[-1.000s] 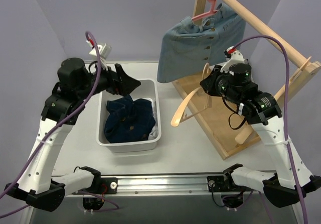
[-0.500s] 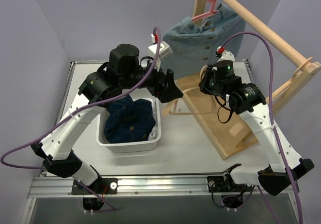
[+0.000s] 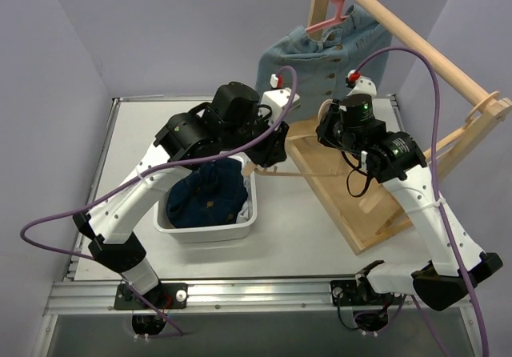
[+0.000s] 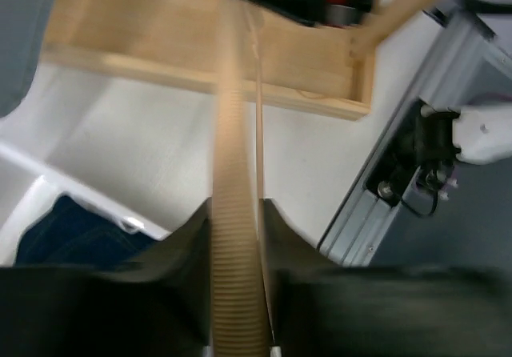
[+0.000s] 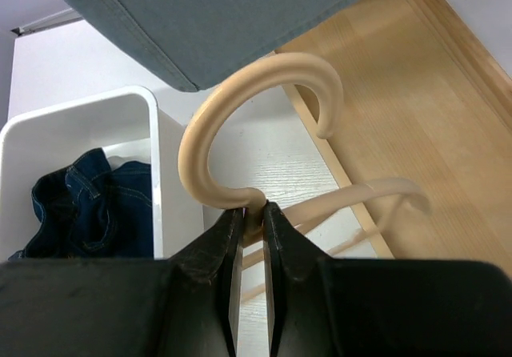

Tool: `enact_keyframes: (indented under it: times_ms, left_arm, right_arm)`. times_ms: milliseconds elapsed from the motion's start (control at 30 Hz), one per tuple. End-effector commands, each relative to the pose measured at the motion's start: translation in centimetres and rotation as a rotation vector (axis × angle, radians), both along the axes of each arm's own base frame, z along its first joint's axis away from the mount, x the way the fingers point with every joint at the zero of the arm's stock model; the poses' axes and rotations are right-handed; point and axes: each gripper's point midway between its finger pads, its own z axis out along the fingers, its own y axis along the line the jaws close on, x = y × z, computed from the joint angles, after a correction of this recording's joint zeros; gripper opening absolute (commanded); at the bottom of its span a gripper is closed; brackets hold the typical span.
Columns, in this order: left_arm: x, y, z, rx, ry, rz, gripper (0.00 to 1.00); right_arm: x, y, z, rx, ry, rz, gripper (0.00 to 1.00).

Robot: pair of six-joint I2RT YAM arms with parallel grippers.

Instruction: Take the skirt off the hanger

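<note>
Pale wooden hanger [image 5: 240, 109], round hook, ribbed arm. Right gripper [image 5: 250, 213] clamps its neck; left gripper [image 4: 238, 213] pinches the arm. Buttoned blue denim skirt [image 3: 312, 61] hangs overhead.

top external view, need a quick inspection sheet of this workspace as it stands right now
surface: white table, bare parts look clean
job's things: light denim skirt hangs on a pink hanger on the wooden rack; a bare wooden hanger is held between the two arms
clutter: white bin holding a dark denim garment
grippers: left gripper appears clamped on the wooden hanger's arm; right gripper is shut on its neck, below the hook
cables: a purple cable loops off each arm, neither seen snagged
surroundings: lilac walls; metal mounting rail at the near edge
</note>
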Motion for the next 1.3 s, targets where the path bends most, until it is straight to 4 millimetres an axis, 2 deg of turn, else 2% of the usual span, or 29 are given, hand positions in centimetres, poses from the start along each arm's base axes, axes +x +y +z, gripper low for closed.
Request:
enact_keyframes:
  times_ms: [0, 33, 67, 100, 133, 167, 233, 333, 533, 567, 633, 667, 733, 800, 967, 1000, 1067, 1100, 1133, 1267]
  left_arm:
    - [1.0, 0.9, 1.0, 0.026, -0.052, 0.045, 0.12]
    - [1.2, 0.8, 1.2, 0.018, -0.059, 0.057, 0.03]
    - [1.2, 0.9, 1.4, 0.012, -0.066, 0.057, 0.02]
    - [1.3, 0.9, 1.7, 0.003, -0.078, 0.059, 0.02]
    - [1.6, 1.0, 2.2, -0.011, -0.096, 0.075, 0.02]
    - [1.6, 1.4, 2.5, -0.015, -0.110, 0.084, 0.02]
    - [1.9, 1.6, 3.1, -0.026, -0.135, 0.094, 0.02]
    - [1.9, 1.7, 4.3, -0.054, -0.169, 0.088, 0.02]
    - [1.8, 1.3, 8.0, -0.159, -0.248, 0.063, 0.02]
    - [1.5, 0.8, 8.4, -0.180, -0.251, 0.039, 0.02]
    - [1.4, 0.1, 10.2, -0.248, -0.281, 0.016, 0.02]
    - [1.4, -0.3, 10.5, -0.266, -0.285, 0.008, 0.02]
    - [1.4, -1.2, 12.1, -0.326, -0.308, -0.011, 0.02]
    - [1.7, -2.0, 13.2, -0.357, -0.319, -0.020, 0.02]
    - [2.1, -3.7, 16.0, -0.465, -0.336, -0.040, 0.02]
    - [2.1, -4.1, 16.9, -0.501, -0.351, -0.045, 0.02]
    - [2.1, -5.0, 17.0, -0.525, -0.337, -0.068, 0.02]
    - [2.1, -5.1, 17.7, -0.548, -0.348, -0.074, 0.02]
    - [2.1, -5.4, 17.8, -0.557, -0.340, -0.082, 0.02]
    - [2.4, -8.7, 15.3, -0.546, -0.259, -0.158, 0.02]
  right_arm:
    - [-0.1, 0.3, 3.1, 0.054, -0.085, -0.005, 0.00]
    - [-0.4, 0.6, 3.3, 0.062, -0.091, 0.017, 0.00]
    - [-0.5, 0.8, 3.7, 0.072, -0.103, 0.031, 0.05]
    - [-0.8, 0.9, 4.2, 0.069, -0.119, 0.059, 0.16]
    - [-1.3, 1.6, 4.5, 0.087, -0.123, 0.108, 0.43]
    - [-1.5, 1.8, 4.8, 0.094, -0.130, 0.124, 0.58]
    - [-2.9, 2.1, 6.8, 0.137, -0.170, 0.181, 0.77]
    - [-4.9, 1.6, 10.5, 0.209, -0.255, 0.202, 0.84]
    - [-9.6, 0.7, 16.9, 0.331, -0.396, 0.285, 0.84]
    - [-10.5, 0.8, 18.5, 0.363, -0.438, 0.316, 0.83]
    - [-12.8, 0.3, 20.9, 0.424, -0.518, 0.355, 0.77]
    - [-13.7, 0.1, 22.8, 0.480, -0.580, 0.369, 0.75]
    - [-15.7, -0.8, 24.5, 0.533, -0.651, 0.383, 0.72]
    - [-16.4, -1.9, 25.8, 0.557, -0.691, 0.351, 0.70]
    - [-16.2, -3.1, 25.7, 0.547, -0.678, 0.281, 0.69]
    - [-16.7, -3.4, 25.9, 0.560, -0.688, 0.278, 0.69]
    - [-16.7, -3.8, 25.8, 0.568, -0.693, 0.262, 0.69]
    - [-17.0, -4.0, 25.9, 0.572, -0.700, 0.257, 0.69]
    - [-17.1, -4.2, 26.0, 0.572, -0.704, 0.254, 0.69]
    - [-17.0, -4.8, 25.8, 0.551, -0.710, 0.224, 0.69]
